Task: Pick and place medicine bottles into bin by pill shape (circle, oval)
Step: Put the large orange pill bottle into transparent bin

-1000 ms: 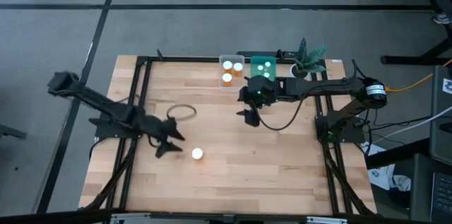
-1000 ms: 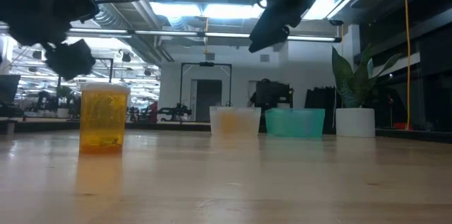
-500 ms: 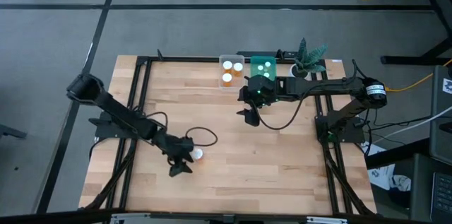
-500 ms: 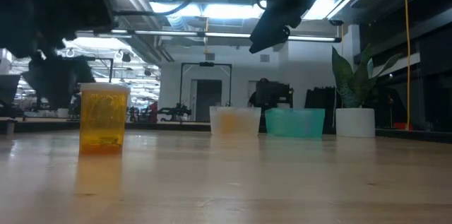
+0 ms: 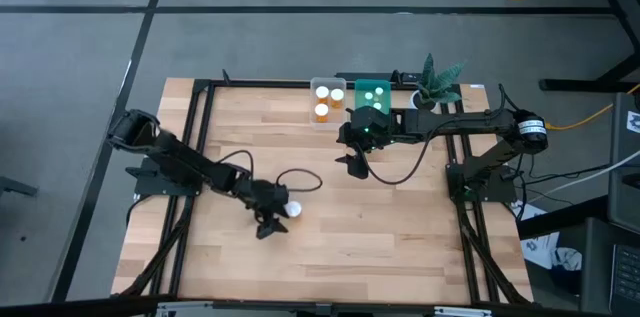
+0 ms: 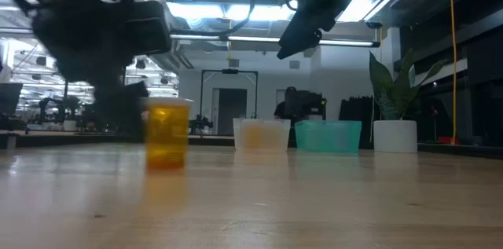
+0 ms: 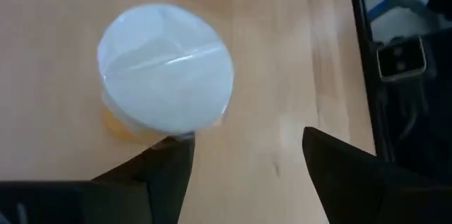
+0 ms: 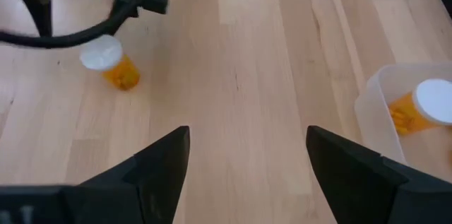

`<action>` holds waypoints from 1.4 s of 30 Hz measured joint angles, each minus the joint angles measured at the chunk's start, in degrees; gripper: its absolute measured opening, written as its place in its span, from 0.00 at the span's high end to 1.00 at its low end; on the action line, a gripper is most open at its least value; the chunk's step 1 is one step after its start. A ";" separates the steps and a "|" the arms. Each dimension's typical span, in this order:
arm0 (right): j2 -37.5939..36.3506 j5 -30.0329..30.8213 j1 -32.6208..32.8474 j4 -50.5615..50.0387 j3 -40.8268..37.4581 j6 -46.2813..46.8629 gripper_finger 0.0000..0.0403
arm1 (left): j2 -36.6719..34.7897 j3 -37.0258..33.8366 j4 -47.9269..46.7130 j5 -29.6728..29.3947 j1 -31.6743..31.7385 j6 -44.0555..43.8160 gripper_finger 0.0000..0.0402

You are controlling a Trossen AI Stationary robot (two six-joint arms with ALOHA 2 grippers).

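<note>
Wooden table point(image 5: 400, 227) carrying one orange bottle point(image 5: 294, 209) standing upright, well apart from the clear bin point(image 5: 327, 100) and teal bin point(image 5: 373, 93) at the far edge. Left gripper point(image 5: 270, 219) sitting low just beside the bottle, fingers point(image 7: 159, 174) spread; the white cap lying off one fingertip, not between them. Right gripper point(image 5: 350, 160) hovering near the bins, fingers spread, holding nothing.

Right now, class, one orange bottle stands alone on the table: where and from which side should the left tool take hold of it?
Grip the orange bottle around its round body just under the white cap, coming down from above. It stands upright, free on all sides, and the open left tool is beside it, not yet astride.
</note>
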 joint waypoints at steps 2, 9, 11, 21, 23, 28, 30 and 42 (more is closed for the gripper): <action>0.00 -0.04 0.00 -0.02 0.00 -0.70 0.30 | 0.09 0.01 1.36 1.20 2.02 1.64 0.37; 0.00 -0.02 0.00 -1.11 -0.02 -0.76 0.30 | 4.43 0.00 7.47 7.64 7.15 3.97 0.37; 0.00 0.03 0.00 -1.52 -0.02 -0.75 0.30 | 5.77 -0.01 9.63 10.04 7.56 2.70 0.37; -0.06 0.49 -0.39 -4.07 -0.02 -1.93 0.30 | 11.78 2.62 16.85 10.61 6.40 0.69 0.37; -0.12 1.98 -0.37 -4.13 -0.04 -2.35 0.30 | 13.88 4.44 16.83 9.87 6.77 1.74 0.37; -0.15 5.30 -0.72 -5.01 -0.02 -2.38 0.30 | 17.32 9.78 16.89 8.89 8.63 6.56 0.37; -0.18 6.43 -0.94 -6.15 -0.02 -2.39 0.30 | 17.72 11.18 16.90 8.42 9.81 8.24 0.37; -4.06 19.57 -1.53 -16.27 2.23 -0.52 0.30 | 16.10 12.94 14.71 16.94 18.22 14.10 0.37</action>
